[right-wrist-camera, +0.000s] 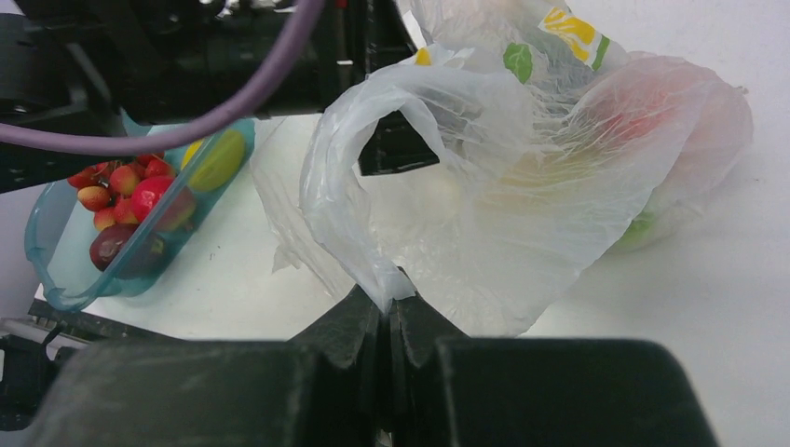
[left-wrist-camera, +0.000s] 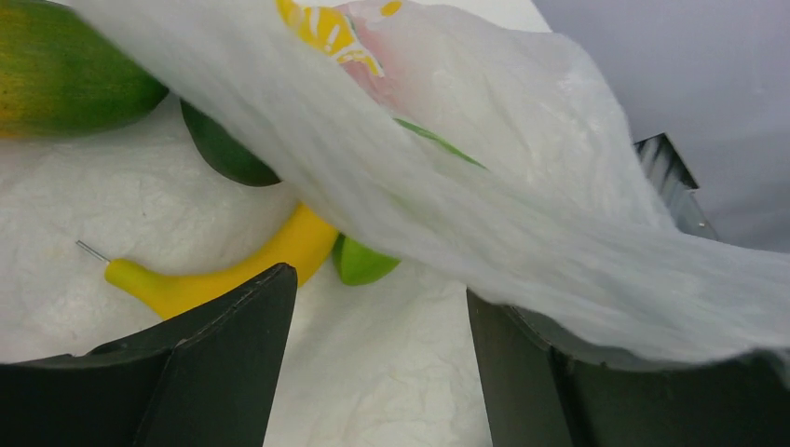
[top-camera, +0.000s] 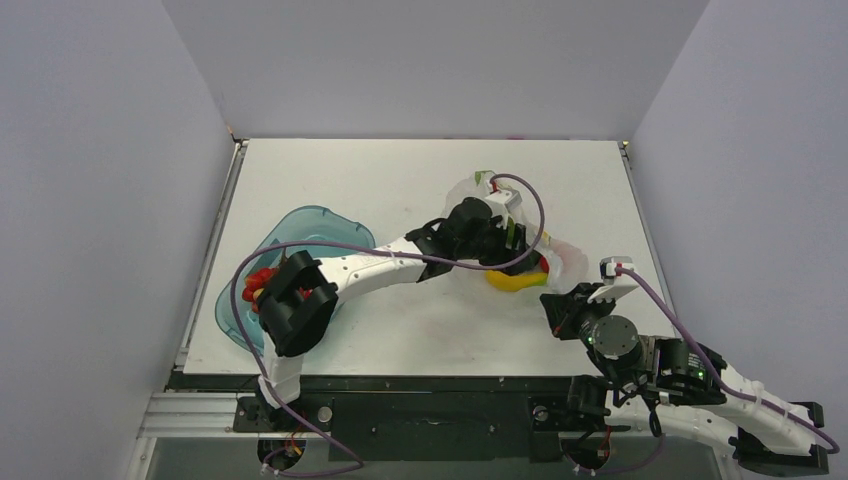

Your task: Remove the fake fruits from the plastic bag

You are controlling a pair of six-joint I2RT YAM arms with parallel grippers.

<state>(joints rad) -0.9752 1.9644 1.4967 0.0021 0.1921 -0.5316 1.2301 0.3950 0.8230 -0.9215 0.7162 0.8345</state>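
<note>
The translucent whitish plastic bag (top-camera: 560,258) lies right of the table's middle; it also shows in the right wrist view (right-wrist-camera: 522,186). My right gripper (right-wrist-camera: 389,300) is shut on a bag handle and holds the mouth up. My left gripper (left-wrist-camera: 377,321) is open and empty inside the bag, in the top view (top-camera: 500,240) reaching into its mouth. Ahead of its fingers lie a yellow banana (left-wrist-camera: 233,270), a bright green piece (left-wrist-camera: 363,263), a dark green piece (left-wrist-camera: 224,149) and an orange-green mango (left-wrist-camera: 65,79). A fold of the bag (left-wrist-camera: 522,214) drapes over the right finger.
A teal-blue oval tray (top-camera: 310,225) stands at the left with red berries (top-camera: 258,283) in it; in the right wrist view the tray (right-wrist-camera: 56,279) holds red berries and other fruits. The left arm spans from the tray to the bag. Grey walls enclose the table.
</note>
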